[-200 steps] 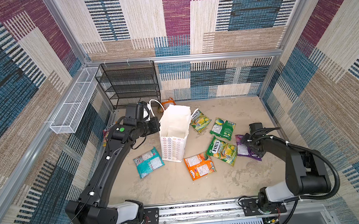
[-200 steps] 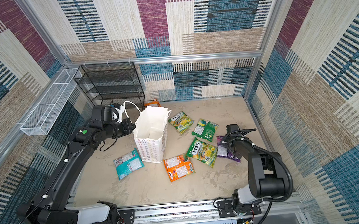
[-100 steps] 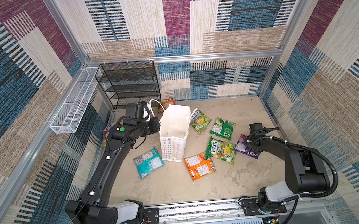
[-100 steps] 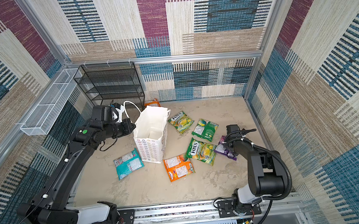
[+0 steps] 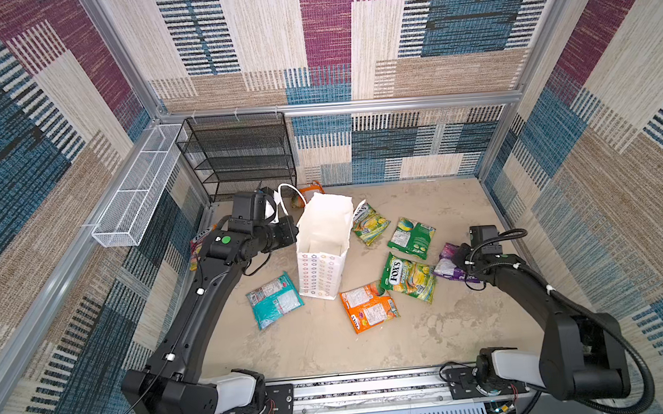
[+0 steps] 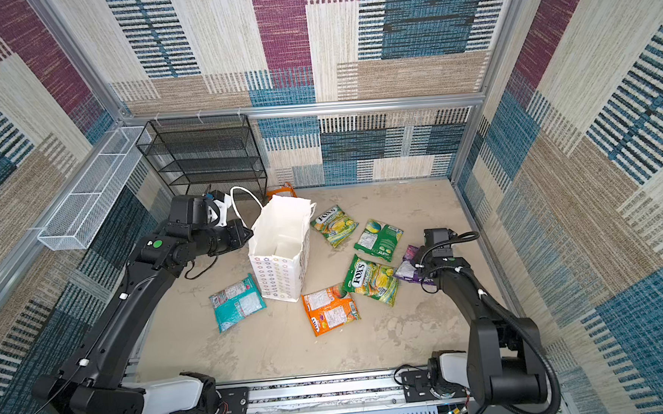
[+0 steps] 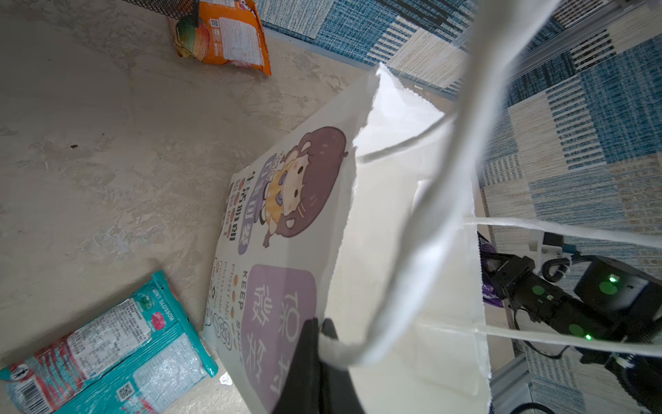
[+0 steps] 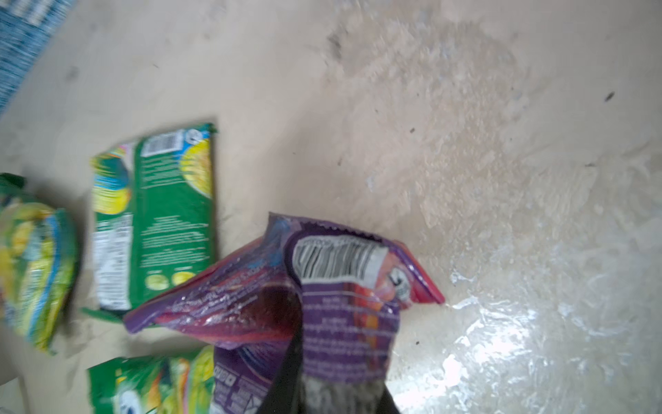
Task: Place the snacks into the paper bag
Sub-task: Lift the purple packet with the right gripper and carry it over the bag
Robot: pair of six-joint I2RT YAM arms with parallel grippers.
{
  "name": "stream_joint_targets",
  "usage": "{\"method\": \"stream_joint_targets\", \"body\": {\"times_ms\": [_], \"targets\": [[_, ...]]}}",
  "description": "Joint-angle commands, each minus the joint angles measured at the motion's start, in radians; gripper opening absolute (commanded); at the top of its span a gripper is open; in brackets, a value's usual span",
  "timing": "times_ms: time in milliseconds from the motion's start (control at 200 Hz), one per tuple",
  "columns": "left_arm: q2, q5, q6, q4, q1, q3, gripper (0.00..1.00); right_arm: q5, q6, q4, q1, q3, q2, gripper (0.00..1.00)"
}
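On the mottled beige floor (image 5: 330,346), between patchwork walls (image 5: 432,71), the paper bag (image 5: 320,269) stands upright. Left gripper (image 7: 315,335) pinches its cord handle (image 7: 412,272); right gripper (image 8: 336,387) clamps the purple pouch (image 8: 344,315). Cartoon print (image 7: 297,186): left wrist view only.

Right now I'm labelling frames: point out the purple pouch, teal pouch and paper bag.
purple pouch (image 8: 344,322): right wrist view, printed back panel.
teal pouch (image 5: 274,301): in a top view, its middle.
paper bag (image 5: 320,273): in a top view, star-printed wall.

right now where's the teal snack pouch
In both top views the teal pouch lies flat, left of the paper bag, at its base.
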Motion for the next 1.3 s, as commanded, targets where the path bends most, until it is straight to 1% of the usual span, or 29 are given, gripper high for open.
{"method": "stream_joint_targets", "body": {"times_ms": [0, 105, 240, 371, 516, 626, 696, 781, 881, 1027, 1137, 1297], "targets": [[-0.009, 0.040, -0.019, 0.049, 0.001, -0.009, 0.00, -0.041, -0.012, -0.002, 0.001, 0.028, -0.098, 0.18], [-0.009, 0.054, -0.040, 0.050, 0.000, -0.013, 0.00, -0.073, 0.010, -0.047, 0.003, 0.093, -0.175, 0.18], [-0.010, 0.072, -0.050, 0.055, 0.000, -0.017, 0.00, -0.116, 0.035, -0.089, 0.031, 0.210, -0.218, 0.18], [-0.009, 0.072, -0.051, 0.056, 0.000, -0.019, 0.00, -0.106, 0.061, -0.107, 0.137, 0.366, -0.219, 0.18], [-0.003, 0.081, -0.051, 0.059, -0.001, -0.019, 0.00, -0.105, 0.095, -0.067, 0.280, 0.557, -0.171, 0.17], [0.001, 0.083, -0.051, 0.062, 0.000, -0.021, 0.00, -0.072, 0.099, -0.030, 0.408, 0.698, -0.080, 0.17], [0.003, 0.089, -0.051, 0.067, 0.001, -0.026, 0.00, -0.042, 0.100, -0.023, 0.470, 0.774, -0.013, 0.17], [0.002, 0.086, -0.048, 0.067, 0.001, -0.024, 0.00, -0.031, 0.093, -0.011, 0.540, 0.877, 0.090, 0.17], [-0.002, 0.088, -0.046, 0.071, 0.001, -0.026, 0.00, 0.005, 0.062, -0.012, 0.634, 1.045, 0.222, 0.18], [-0.009, 0.087, -0.045, 0.081, 0.001, -0.032, 0.00, 0.028, 0.028, -0.055, 0.723, 1.281, 0.409, 0.18], [-0.020, 0.069, -0.044, 0.081, 0.001, -0.033, 0.00, 0.035, 0.029, -0.078, 0.757, 1.357, 0.509, 0.18], [-0.028, 0.052, -0.055, 0.091, 0.003, -0.047, 0.00, 0.029, 0.096, -0.098, 0.771, 1.310, 0.580, 0.18]]}}
